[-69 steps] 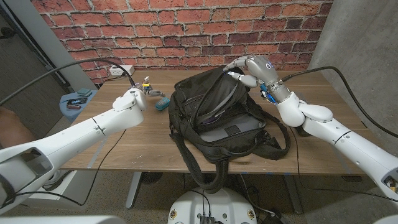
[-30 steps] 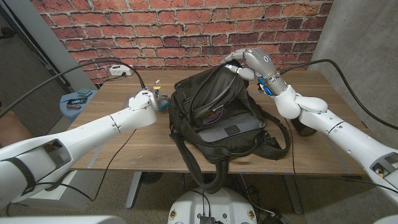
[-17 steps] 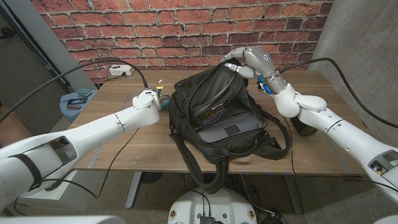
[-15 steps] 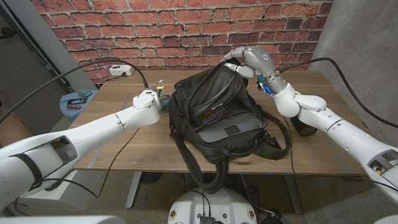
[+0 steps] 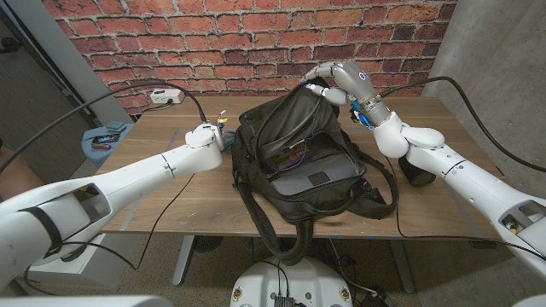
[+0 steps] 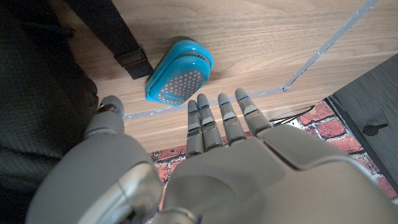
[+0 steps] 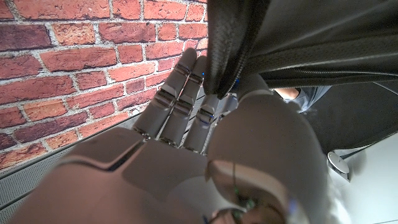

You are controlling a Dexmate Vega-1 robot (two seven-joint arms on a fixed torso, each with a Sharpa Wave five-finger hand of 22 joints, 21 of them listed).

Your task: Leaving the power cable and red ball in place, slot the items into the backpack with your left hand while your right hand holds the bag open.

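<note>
Holding the upper rim of a black fabric backpack [image 5: 307, 153] aloft, the robot's right hand [image 5: 334, 85] grips the zippered edge between its fingers [image 7: 180, 99] and thumb at the far side of the wooden table [image 5: 171, 200], in front of a red brick wall [image 5: 256, 43]. The right wrist view shows the dark zipper band running down between those fingers, with brick behind them. The bag lies in the middle of the table with its mouth gaping toward the camera, a grey inner panel [image 5: 311, 181] and a small colourful item deep inside visible in the head view, and its black straps [image 5: 264, 230] trailing over the near edge.

To the bag's left, the robot's left hand [image 5: 207, 136] hovers released and grasping nothing, its fingers [image 6: 214, 118] extended side by side above the tabletop. Just beyond those fingertips in the left wrist view lies a blue oval plastic object with a perforated grey face [image 6: 179, 73], resting on the wood beside a black strap end and close to the backpack's side. A small upright item with a yellow top [image 5: 222, 118] is attached to the left wrist in the head view; what it is cannot be told. A white power strip [image 5: 166, 96] sits at the table's far left corner.
</note>
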